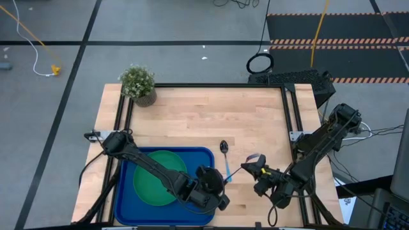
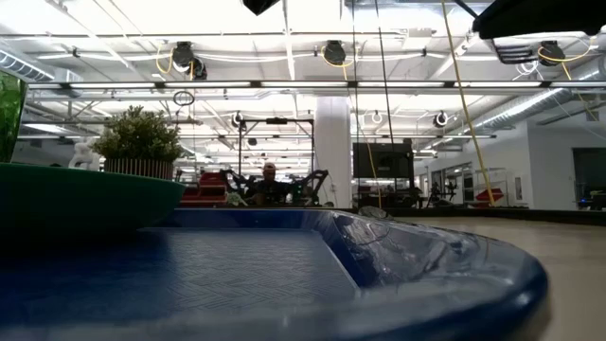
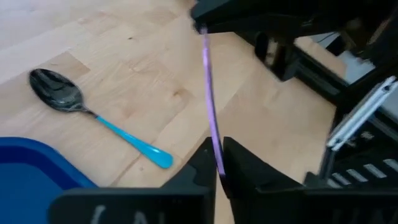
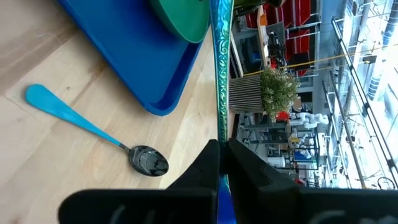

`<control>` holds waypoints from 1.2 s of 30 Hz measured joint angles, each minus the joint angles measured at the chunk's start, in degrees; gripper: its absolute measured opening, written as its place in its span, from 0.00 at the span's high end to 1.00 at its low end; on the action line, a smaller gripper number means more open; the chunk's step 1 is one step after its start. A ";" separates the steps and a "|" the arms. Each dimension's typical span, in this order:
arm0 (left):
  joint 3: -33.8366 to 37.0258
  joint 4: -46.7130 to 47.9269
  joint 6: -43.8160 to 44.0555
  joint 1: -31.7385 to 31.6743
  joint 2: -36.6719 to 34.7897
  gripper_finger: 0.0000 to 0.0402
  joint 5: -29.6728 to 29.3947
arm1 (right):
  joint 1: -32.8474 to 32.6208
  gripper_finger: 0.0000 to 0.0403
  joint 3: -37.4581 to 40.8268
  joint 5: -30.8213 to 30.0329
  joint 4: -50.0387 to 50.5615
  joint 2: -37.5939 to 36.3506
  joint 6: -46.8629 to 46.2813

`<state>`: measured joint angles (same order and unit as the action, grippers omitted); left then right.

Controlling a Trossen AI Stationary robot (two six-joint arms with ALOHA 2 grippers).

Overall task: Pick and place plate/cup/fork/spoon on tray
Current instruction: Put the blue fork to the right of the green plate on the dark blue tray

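The wooden table [image 1: 211, 115] carries the dark-blue tray [image 1: 126, 191] at its near left. The round green plate [image 1: 150, 185] lies flat inside the tray, towards the tray's left half. The left arm reaches across the tray and hides much of its right half. A small potted plant [image 1: 138, 83] stands at the far left corner of the table, well apart from the tray.

The spoon [image 1: 225, 163] lies on bare wood just beside the tray's right rim. Its silver bowl points away from the near edge and its light-blue handle points towards it.

The fork [image 1: 236, 172] is off the table, just right of the tray's right rim, spanning the gap between the two grippers. The left gripper [image 1: 223, 183] is closed on one end, its fingers pinching the fork edge-on. The right gripper [image 1: 251, 168], over bare wood to the right of the spoon, is likewise closed on the other end.

The cup [image 2: 8, 109] shows only as a translucent green sliver in the low view, above the plate's rim. Where exactly it stands cannot be told.
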<state>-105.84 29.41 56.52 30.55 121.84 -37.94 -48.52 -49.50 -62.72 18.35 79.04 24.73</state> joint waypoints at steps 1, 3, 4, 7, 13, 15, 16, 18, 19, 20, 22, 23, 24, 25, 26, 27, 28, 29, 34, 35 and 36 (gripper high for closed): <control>0.04 0.15 -0.16 0.02 0.00 0.97 -0.12 | -0.04 1.00 0.00 0.00 0.09 -0.02 0.00; 0.04 0.30 -0.42 0.12 0.00 0.98 -0.22 | -0.08 1.00 0.00 0.00 -0.04 -0.02 0.00; 0.04 0.38 -0.47 0.17 0.00 0.97 -0.34 | -0.08 1.00 0.00 0.02 -0.13 -0.02 -0.02; 0.04 0.72 -0.78 0.37 0.00 0.95 -0.74 | -0.03 0.98 0.00 0.08 -0.13 -0.02 -1.28; -0.05 0.44 -2.94 0.81 0.00 0.98 -2.22 | 0.08 0.86 0.00 -0.09 -2.46 0.05 -5.26; -0.05 0.05 -3.74 0.83 -0.04 0.97 -2.39 | 0.10 0.81 0.00 -0.17 -4.62 0.05 -5.99; -0.05 0.04 -4.13 0.83 -0.04 0.97 -2.38 | 0.10 0.79 0.00 -0.17 -5.79 0.05 -6.03; -0.05 0.07 -4.86 0.83 -0.04 0.97 -2.42 | -0.03 0.74 0.00 -0.17 -7.69 0.05 -6.05; -0.07 0.11 -5.17 0.83 -0.04 0.98 -2.44 | -0.35 0.72 0.00 -0.27 -8.33 0.02 -6.05; -0.09 0.13 -5.60 0.83 -0.04 0.98 -2.46 | -0.71 0.70 0.00 -0.50 -8.61 -0.10 -6.05; -0.09 0.13 -6.38 0.83 -0.04 0.99 -2.54 | -1.82 0.67 0.00 -1.46 -9.65 -0.48 -5.99; -0.13 0.12 -6.65 0.83 -0.04 0.98 -2.64 | -2.46 0.65 0.00 -1.94 -10.10 -0.87 -5.97; -0.13 0.11 -7.14 0.83 -0.04 0.98 -2.65 | -3.13 0.64 0.00 -2.16 -10.48 -1.52 -6.02; -0.13 0.17 -7.78 0.83 -0.04 0.97 -2.70 | -3.86 0.63 0.00 -2.80 -11.05 -2.23 -6.34; -0.13 0.42 -8.48 0.79 -0.05 0.97 -2.61 | -4.51 0.62 0.00 -3.56 -11.60 -3.02 -7.06; -0.13 0.77 -9.39 0.70 -0.25 0.97 -2.60 | -5.12 0.62 0.00 -3.79 -11.75 -3.99 -7.99; -0.11 1.22 -10.56 0.61 -0.61 0.96 -2.34 | -5.69 0.61 0.00 -3.85 -11.80 -4.93 -9.11; -0.11 1.42 -11.51 0.31 -1.04 0.97 -2.14 | -6.14 0.61 0.00 -3.83 -11.84 -5.89 -10.34; -0.11 0.97 -18.28 -0.82 -4.36 0.99 -2.55 | -7.98 0.61 0.00 -3.09 -11.76 -10.30 -17.74; -0.11 1.05 -19.72 -1.02 -4.92 0.98 -2.83 | -8.28 0.61 0.00 -2.19 -11.71 -10.98 -19.10; -0.11 1.61 -20.98 -1.08 -5.56 0.98 -2.93 | -8.44 0.61 0.00 -0.13 -11.78 -11.65 -20.21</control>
<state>-105.95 31.02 35.54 29.47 116.28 -40.87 -56.96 -49.50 -62.85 6.57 67.39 4.52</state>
